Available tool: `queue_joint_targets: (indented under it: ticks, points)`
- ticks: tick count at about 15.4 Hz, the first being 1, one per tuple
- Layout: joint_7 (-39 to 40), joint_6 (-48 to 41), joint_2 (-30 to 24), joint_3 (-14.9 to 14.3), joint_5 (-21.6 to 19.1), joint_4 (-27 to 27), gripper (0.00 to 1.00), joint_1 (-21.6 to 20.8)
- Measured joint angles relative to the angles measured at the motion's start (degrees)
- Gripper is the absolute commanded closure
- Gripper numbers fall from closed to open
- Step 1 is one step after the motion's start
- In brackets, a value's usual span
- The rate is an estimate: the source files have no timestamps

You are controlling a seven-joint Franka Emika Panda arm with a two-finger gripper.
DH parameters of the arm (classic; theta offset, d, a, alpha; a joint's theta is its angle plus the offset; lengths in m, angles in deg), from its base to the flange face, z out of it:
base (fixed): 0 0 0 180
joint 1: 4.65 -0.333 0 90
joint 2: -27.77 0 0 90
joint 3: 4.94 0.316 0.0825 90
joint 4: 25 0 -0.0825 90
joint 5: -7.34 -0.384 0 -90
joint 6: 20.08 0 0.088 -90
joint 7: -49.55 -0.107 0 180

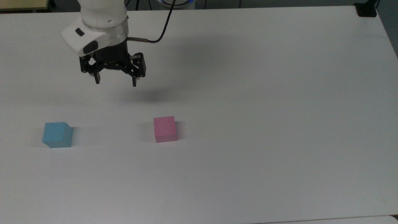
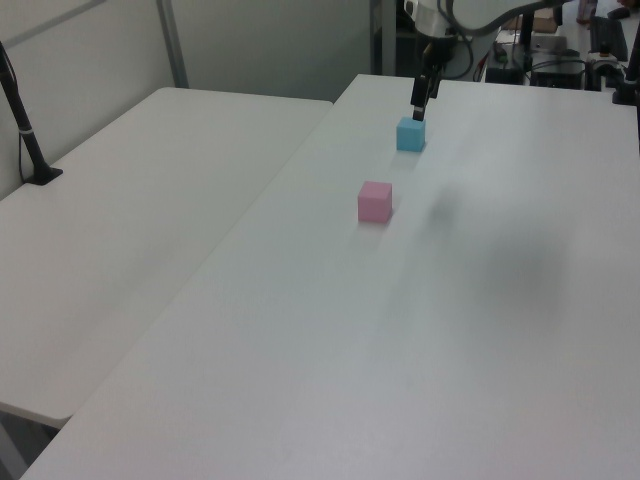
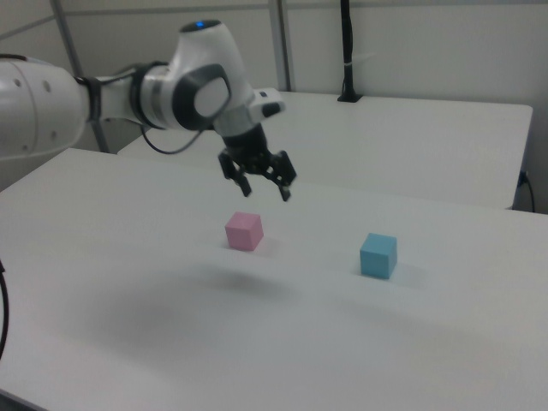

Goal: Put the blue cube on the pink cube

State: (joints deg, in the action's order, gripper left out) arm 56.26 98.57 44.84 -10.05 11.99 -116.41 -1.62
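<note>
Nearest in the top view, the small light sky-blue matte cube (image 1: 57, 134) sits flat on the bare white desk (image 1: 248, 93) toward the top view's left, and the small pastel pink matte cube (image 1: 165, 129) rests at about the same depth nearer the top view's middle, the two well apart with open surface between them. Both stand square on their own bases and free on every side, which looks deliberate: the blue one can be gripped across opposite faces, and the pink one offers a level, uncovered top to receive it. In the right view the order is mirrored, the pink cube (image 3: 244, 231) on the right view's left and the blue cube (image 3: 378, 255) on the right view's right. Farther back, the black two-finger end effector (image 1: 114, 81) hangs above the desk on the white arm (image 1: 101, 21), pointing straight down, its fingers spread wide and holding nothing; a soft shadow lies on the desk beneath it. In the top view it stands beyond both cubes, between them from side to side, touching neither. Judged from this, the task is at its reach-in stage: the blue cube is not yet grasped, and the pose suits a top-down descent onto it.
</note>
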Motion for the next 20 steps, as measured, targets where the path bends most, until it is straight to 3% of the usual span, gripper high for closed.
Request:
queue_joint_targets:
  ticks: [6, 11, 20]
  points:
    - [1.02, 15.54, 13.42, -3.11, 0.00, 4.70, 0.00, 3.87]
    - [1.03, 23.85, 20.78, -3.96, 0.00, 9.75, 0.00, 6.96]
    - [1.03, 27.49, 24.81, -3.99, 0.00, 12.38, 0.00, 8.73]
